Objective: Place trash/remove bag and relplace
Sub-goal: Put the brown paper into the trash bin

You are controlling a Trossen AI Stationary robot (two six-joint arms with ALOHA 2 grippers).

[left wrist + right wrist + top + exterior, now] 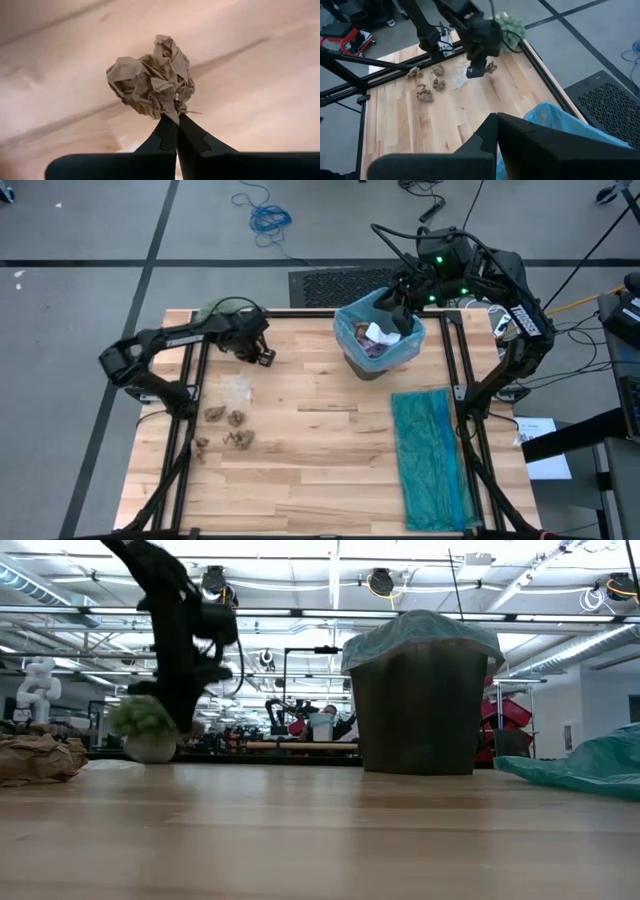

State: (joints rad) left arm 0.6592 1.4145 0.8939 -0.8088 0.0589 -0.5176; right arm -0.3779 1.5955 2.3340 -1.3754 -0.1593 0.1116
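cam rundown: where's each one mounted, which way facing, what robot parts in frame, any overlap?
High: overhead, straight down; table, both arms, bin.
Low: table height, level toward the room; left arm, bin, plant.
Left wrist: faces the tabletop; left gripper jaws shut on a brown wad.
Right wrist: above the bin, looks across the table; right gripper shut, left arm beyond.
Shared: the right wrist and high views both show the loose wads.

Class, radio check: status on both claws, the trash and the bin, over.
Left claw shut on a brown paper wad, above the table. Right claw shut, empty, over the blue-lined bin. Four wads remain. Path unobstructed.
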